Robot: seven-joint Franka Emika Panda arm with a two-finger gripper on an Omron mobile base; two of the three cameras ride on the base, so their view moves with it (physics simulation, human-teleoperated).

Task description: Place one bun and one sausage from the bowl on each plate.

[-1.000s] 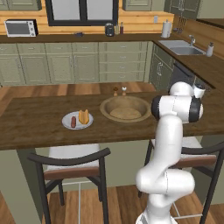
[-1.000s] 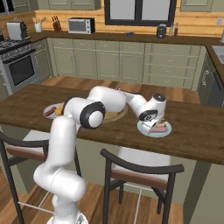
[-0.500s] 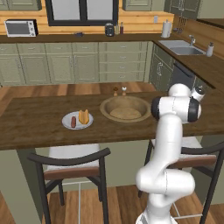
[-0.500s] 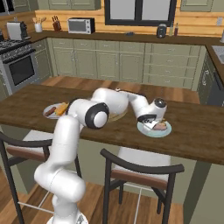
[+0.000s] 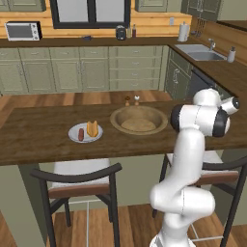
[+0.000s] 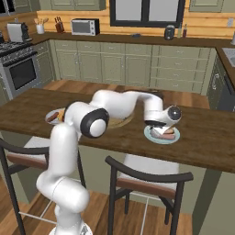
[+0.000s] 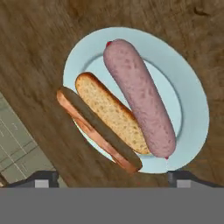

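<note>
Plates are the measure of progress, and both look served: the light blue round plate lies directly beneath the fingers on the dark wooden counter, carrying a long pinkish sausage and a split tan bun that lie side by side and touch, the bun's outer half overhanging the rim. Seen from the right base view, the same plate sits just under the hand at the arm's far reach. Well away from the fingers, past the wide tan wooden bowl, the pale grey-white round plate also holds a bun and a sausage. The bowl itself looks emptied, though its floor is hard to read. Both dark fingertips stand spread wide at the bottom corners of the hand view, pinching nothing. Judging by this, the task seems finished, with only withdrawing the arm left.
</note>
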